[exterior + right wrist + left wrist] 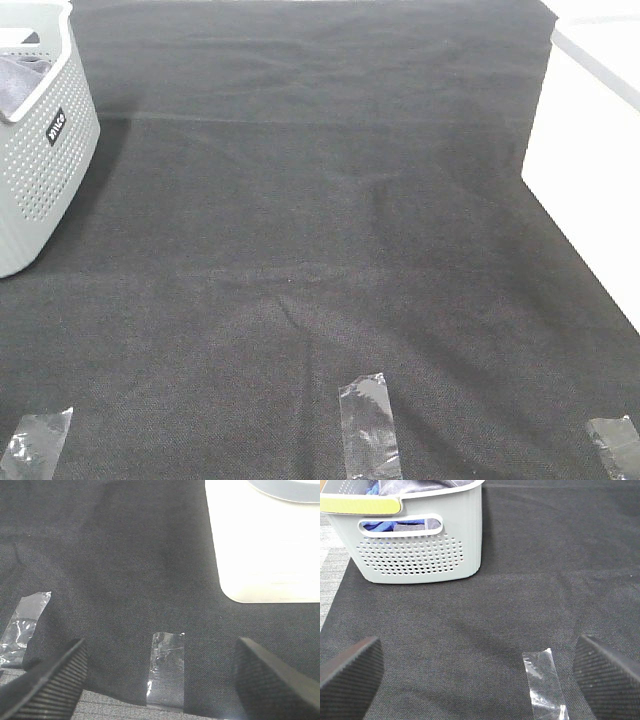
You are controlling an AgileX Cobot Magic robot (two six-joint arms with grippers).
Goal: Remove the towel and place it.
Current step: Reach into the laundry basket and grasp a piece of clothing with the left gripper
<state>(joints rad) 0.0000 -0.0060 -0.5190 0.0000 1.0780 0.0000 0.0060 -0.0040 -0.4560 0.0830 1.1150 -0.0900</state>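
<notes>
The greyish-lavender towel (24, 78) lies bunched inside a pale grey perforated basket (45, 170) at the far left of the table. In the left wrist view the towel (420, 485) shows over the basket (420, 555) rim. My left gripper (480, 680) is open and empty, high over the black cloth, short of the basket. My right gripper (160, 685) is open and empty near the table's front edge. Neither gripper shows in the exterior view.
A blue cloth (390, 525) also lies in the basket. Black fabric (320, 220) covers the table, held by clear tape strips (368, 420) along the front edge. A white surface (590, 170) borders the right side.
</notes>
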